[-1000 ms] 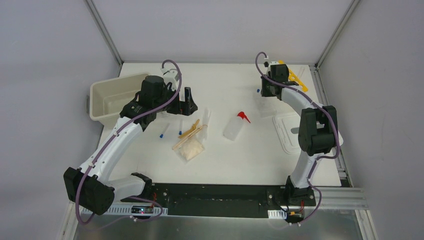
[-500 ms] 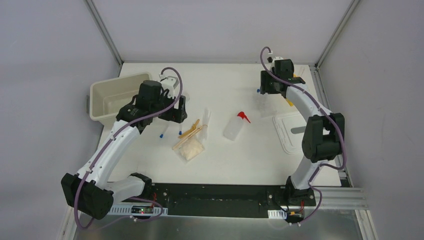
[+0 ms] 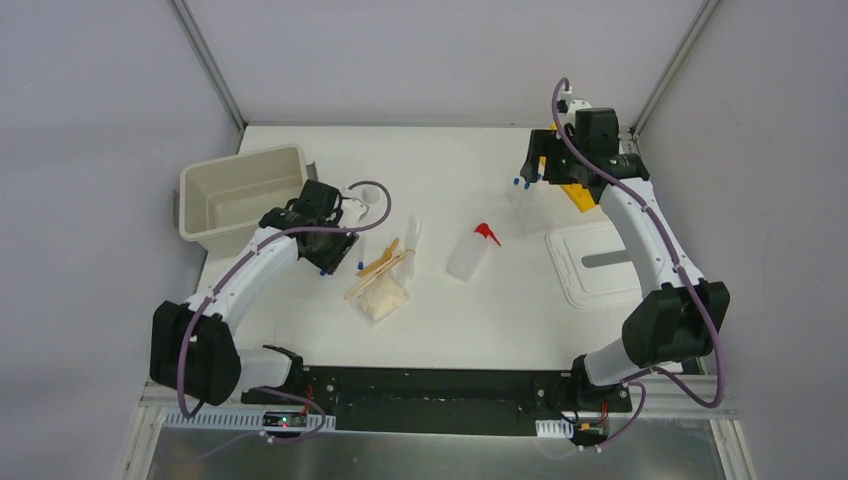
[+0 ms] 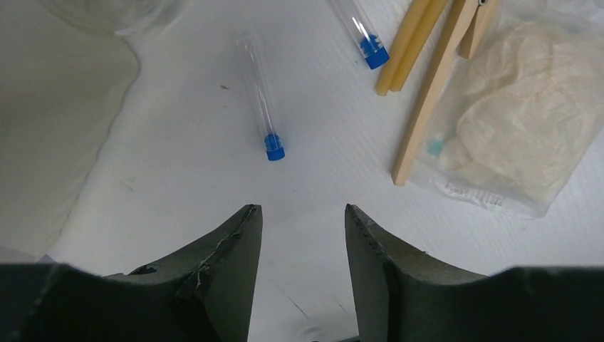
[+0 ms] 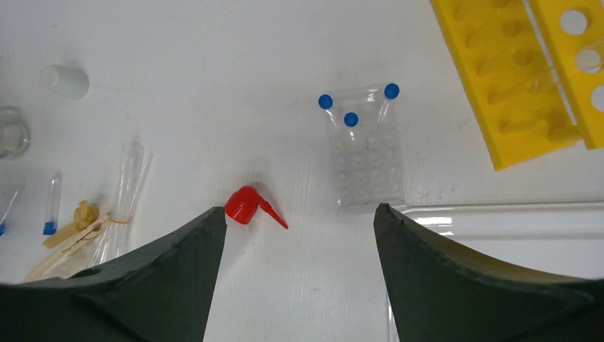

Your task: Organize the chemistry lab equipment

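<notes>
My left gripper point(image 4: 301, 210) point(image 3: 335, 255) hovers low over the table, open, with nothing between its fingers. Just ahead of it lies a clear blue-capped tube point(image 4: 260, 100). A second tube point(image 4: 360, 28) lies beside the wooden sticks point(image 4: 427, 92) and the beige packet point(image 4: 513, 128). The beaker's rim point(image 4: 107, 11) shows at the top left. My right gripper point(image 5: 299, 209) point(image 3: 533, 170) is open and empty, high above a clear stand point(image 5: 367, 153) holding three blue-capped tubes. The yellow rack point(image 5: 520, 78) lies to its right. The squeeze bottle point(image 3: 468, 255) with its red nozzle point(image 5: 246, 205) lies mid-table.
The cream bin point(image 3: 235, 190) stands at the back left, close to my left arm. Its white lid point(image 3: 595, 262) lies flat at the right, under my right arm. A small white cap point(image 5: 64, 80) rests near the beaker.
My left gripper came down and toward the lying tubes, its jaws narrowing. My right gripper opened and rose, away from the clear stand.
</notes>
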You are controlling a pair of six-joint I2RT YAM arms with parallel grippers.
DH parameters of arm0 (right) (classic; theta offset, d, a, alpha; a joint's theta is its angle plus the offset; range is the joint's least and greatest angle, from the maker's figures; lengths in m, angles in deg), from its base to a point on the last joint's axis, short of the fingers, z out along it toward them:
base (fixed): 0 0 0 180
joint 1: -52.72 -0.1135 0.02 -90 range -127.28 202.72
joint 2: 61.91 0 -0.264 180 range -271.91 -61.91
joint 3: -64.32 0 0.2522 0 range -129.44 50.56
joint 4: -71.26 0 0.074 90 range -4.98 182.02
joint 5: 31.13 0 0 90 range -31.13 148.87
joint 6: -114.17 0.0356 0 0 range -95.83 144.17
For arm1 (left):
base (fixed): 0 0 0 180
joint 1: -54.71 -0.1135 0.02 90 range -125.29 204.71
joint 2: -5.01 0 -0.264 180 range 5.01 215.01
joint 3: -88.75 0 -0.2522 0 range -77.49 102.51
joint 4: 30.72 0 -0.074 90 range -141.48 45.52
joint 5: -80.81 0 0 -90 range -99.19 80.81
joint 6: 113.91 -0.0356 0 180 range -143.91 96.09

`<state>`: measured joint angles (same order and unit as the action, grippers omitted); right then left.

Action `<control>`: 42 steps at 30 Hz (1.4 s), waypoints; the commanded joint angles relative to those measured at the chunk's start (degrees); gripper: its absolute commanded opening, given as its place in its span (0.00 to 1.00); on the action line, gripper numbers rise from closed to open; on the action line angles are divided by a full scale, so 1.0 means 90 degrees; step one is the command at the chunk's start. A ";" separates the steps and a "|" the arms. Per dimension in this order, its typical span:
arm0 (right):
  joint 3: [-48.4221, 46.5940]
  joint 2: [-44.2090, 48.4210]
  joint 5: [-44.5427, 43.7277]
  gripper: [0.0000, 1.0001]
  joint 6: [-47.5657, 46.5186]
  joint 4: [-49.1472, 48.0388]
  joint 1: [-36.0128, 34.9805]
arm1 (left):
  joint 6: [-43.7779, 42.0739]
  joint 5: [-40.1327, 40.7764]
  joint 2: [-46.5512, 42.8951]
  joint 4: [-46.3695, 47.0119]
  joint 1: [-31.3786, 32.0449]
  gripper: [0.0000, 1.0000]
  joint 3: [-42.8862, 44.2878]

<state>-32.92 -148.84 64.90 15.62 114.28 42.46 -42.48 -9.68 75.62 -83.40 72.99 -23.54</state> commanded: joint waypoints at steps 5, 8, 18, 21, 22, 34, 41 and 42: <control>0.0177 0.0579 0.0501 0.79 0.0354 0.0489 0.0016 | -0.0576 0.0069 0.1559 0.0300 -0.0054 0.45 0.0800; 0.0213 0.0683 0.0636 0.79 0.0413 0.0535 0.0013 | -0.0551 0.0140 0.2000 0.0562 -0.0097 0.47 0.0933; 0.0067 0.0865 0.0844 0.79 0.0502 0.0742 -0.0024 | -0.0502 0.0274 0.3172 0.0836 -0.0264 0.46 0.1408; 0.0062 0.0907 0.0859 0.79 0.0503 0.0762 -0.0023 | -0.0540 0.0234 0.3411 0.0837 -0.0335 0.44 0.1478; 0.0058 0.0926 0.0862 0.79 0.0500 0.0774 -0.0023 | -0.0546 0.0199 0.3458 0.0838 -0.0355 0.44 0.1494; -0.0088 0.0935 0.1279 0.76 0.0312 0.1036 -0.0025 | -0.0201 -0.0322 0.3456 0.0653 -0.0377 0.16 0.1454; -0.0272 0.1502 0.1835 0.74 -0.0403 0.1282 -0.0029 | 0.1173 -0.1165 0.2353 -0.0118 -0.0352 0.00 0.2329; -0.0243 0.1638 0.2025 0.74 -0.0462 0.1272 -0.0070 | 0.1528 -0.1454 0.2142 -0.0231 -0.0352 0.00 0.2525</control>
<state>-32.42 -140.65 77.29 15.27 125.05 42.44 -39.29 -14.45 104.78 -80.58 70.00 -8.43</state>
